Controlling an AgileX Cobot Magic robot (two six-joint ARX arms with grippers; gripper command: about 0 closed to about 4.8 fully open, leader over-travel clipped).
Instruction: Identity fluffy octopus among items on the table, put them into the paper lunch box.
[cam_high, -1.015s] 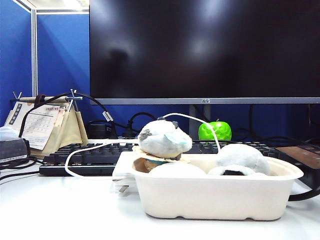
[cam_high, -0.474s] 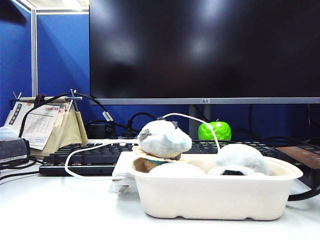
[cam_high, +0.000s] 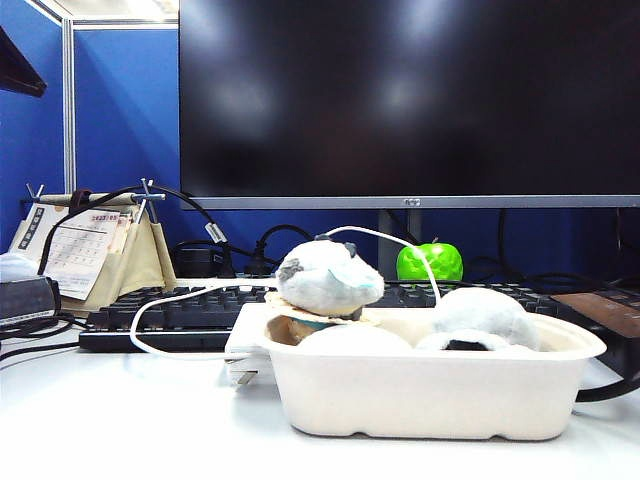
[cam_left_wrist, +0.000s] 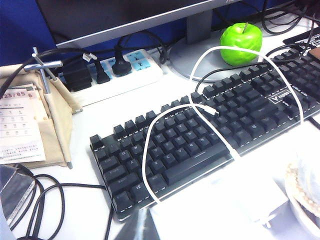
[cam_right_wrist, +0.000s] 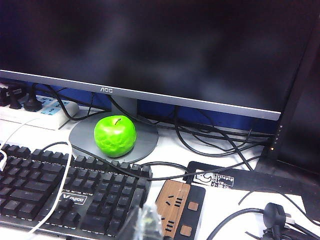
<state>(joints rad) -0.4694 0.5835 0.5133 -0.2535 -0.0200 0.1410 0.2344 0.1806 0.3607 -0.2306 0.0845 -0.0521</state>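
Octopus (cam_high: 485, 312) sits in the right end of the box (cam_high: 420, 395), dome up, its whitish lobes and dark spot turned toward the front of the worktop (cam_high: 120, 420). A second pale fuzzy dome (cam_high: 352, 338) lies in the left half of the box, though only its rounded top shows, so I cannot tell which way it faces. That makes two domes inside. The single box stands with its long axis running side to side, in front of the keyboard (cam_high: 170, 310).

One white-grey plush (cam_high: 328, 278) with a blue patch perches at the box's left rim, leaning outward. One green apple (cam_high: 429, 261) stands behind, by the monitor (cam_high: 400, 100) foot.

Left pincer (cam_left_wrist: 136, 227) hangs over the near left end of the keyboard, a blurred tip only; it is shut and empty. Right pincer (cam_right_wrist: 146, 223) is pressed together, empty, above the keyboard's right end beside a wooden power strip (cam_right_wrist: 177, 207).
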